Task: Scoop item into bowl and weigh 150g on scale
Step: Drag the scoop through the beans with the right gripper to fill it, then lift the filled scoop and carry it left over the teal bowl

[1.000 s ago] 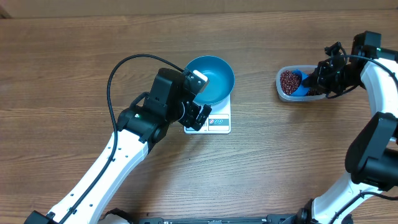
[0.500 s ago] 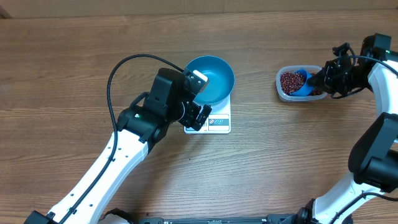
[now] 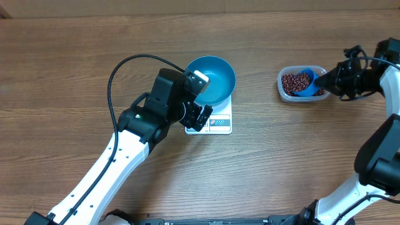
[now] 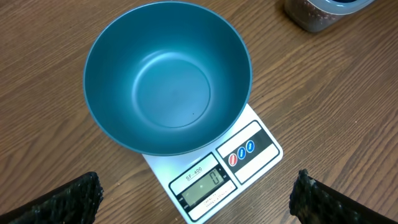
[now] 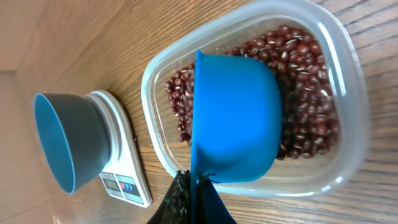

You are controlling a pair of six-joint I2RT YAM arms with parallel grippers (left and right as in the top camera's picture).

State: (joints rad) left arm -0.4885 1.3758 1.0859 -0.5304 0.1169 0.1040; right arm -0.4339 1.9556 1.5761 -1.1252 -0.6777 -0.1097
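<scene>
Round, deep, bright blue plastic bowl (image 4: 168,78) sits on the small white square kitchen scale (image 4: 252,146); the bowl holds nothing. Left gripper (image 3: 200,98) hangs at the scale's left edge, jaws spread wide, gripping nothing. Well right of the scale: 1 clear rounded-rectangular plastic tub (image 5: 354,87) holding small dark red-brown beans (image 5: 305,56). Right gripper (image 5: 191,202) is pinched tight on 1 small blue scoop (image 5: 236,118), whose cup rests among the beans.

A clear plastic tub (image 5: 357,118) sits on a wooden table (image 3: 94,50). A blue scoop (image 5: 236,124) is tipped sideways inside it.
</scene>
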